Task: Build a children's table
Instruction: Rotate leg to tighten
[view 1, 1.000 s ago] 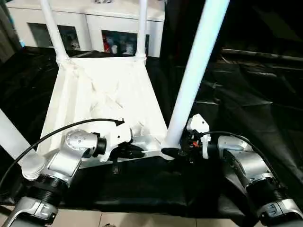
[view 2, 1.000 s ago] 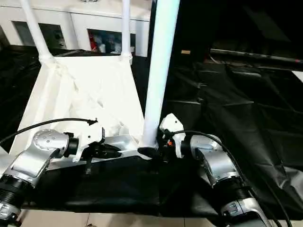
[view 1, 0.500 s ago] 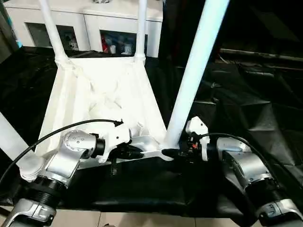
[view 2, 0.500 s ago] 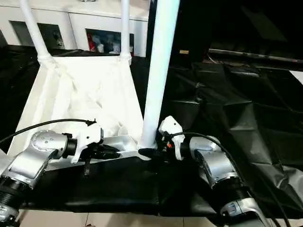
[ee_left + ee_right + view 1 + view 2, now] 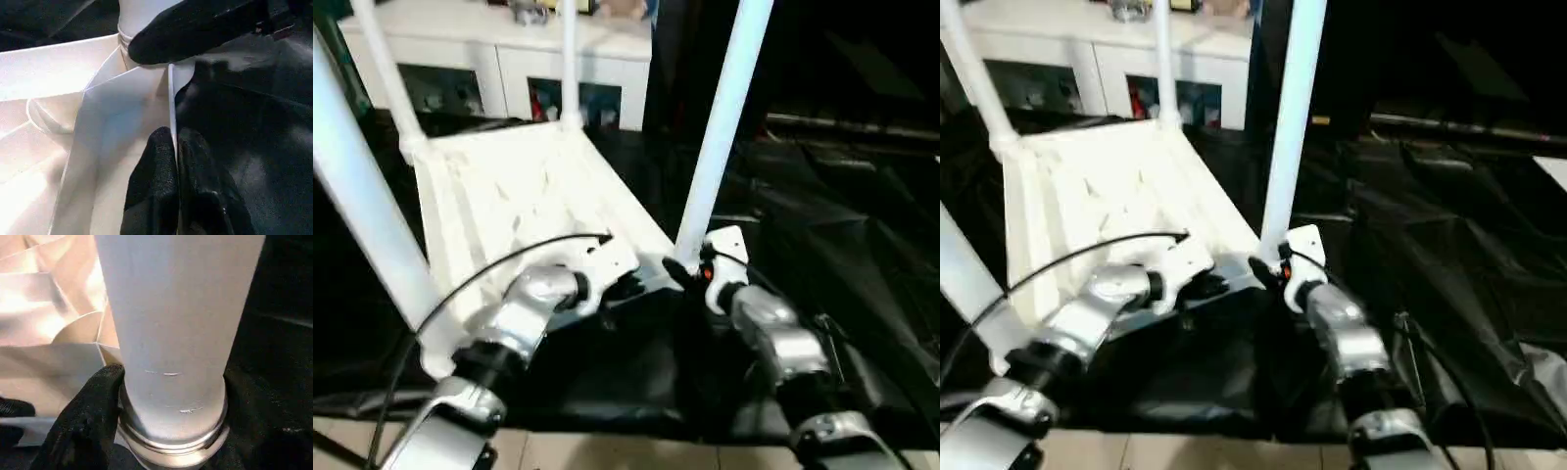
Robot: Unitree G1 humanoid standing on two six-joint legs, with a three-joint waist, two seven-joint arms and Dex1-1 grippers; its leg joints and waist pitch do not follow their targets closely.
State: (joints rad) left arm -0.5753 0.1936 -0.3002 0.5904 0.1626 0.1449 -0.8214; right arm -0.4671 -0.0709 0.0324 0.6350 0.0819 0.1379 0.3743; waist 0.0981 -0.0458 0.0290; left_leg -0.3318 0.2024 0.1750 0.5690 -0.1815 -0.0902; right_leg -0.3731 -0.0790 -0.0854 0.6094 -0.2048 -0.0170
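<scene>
The children's table [image 5: 519, 196] lies upside down on the black-covered work table [image 5: 822, 225], ribbed underside up, with its four legs standing up from the corner sockets. The tops of all four legs are cut off by the picture edge. The near right leg [image 5: 720, 127] rises from the corner closest to the right arm; the near left leg [image 5: 367, 215] stands large in the foreground, its base just left of the left forearm.

The left gripper [image 5: 177, 147] has its two black fingers pressed together on the thin near rim of the tabletop, pinching that edge just beside the near right socket. The right gripper [image 5: 166, 396] has its fingers spread around the foot of the near right leg, one finger [image 5: 88, 421] lying against the leg just above the socket collar (the other is lost against the dark cloth). Beyond the far edge stands a white cabinet [image 5: 509, 59] with glass doors, its contents blurred.
</scene>
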